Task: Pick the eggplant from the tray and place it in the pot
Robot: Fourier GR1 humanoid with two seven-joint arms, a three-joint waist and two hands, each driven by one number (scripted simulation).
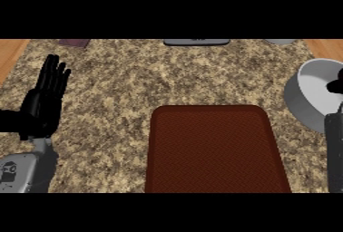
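The dark red-brown tray (213, 149) lies in the middle of the counter with nothing on it. The grey pot (309, 93) stands at the right edge, partly cut off. My right hand (335, 86) shows only as a black shape over the pot's inside, at the very edge of the view, with its grey forearm (333, 149) below. No eggplant is visible anywhere; whether the right hand holds it is hidden. My left hand (43, 99) rests open at the left, fingers straight and pointing up, holding nothing.
The speckled stone counter (134, 77) spreads around the tray. A purple object (74, 42), a grey object (196, 42) and another grey piece (281, 41) sit along the far edge. Wood shows at both upper corners.
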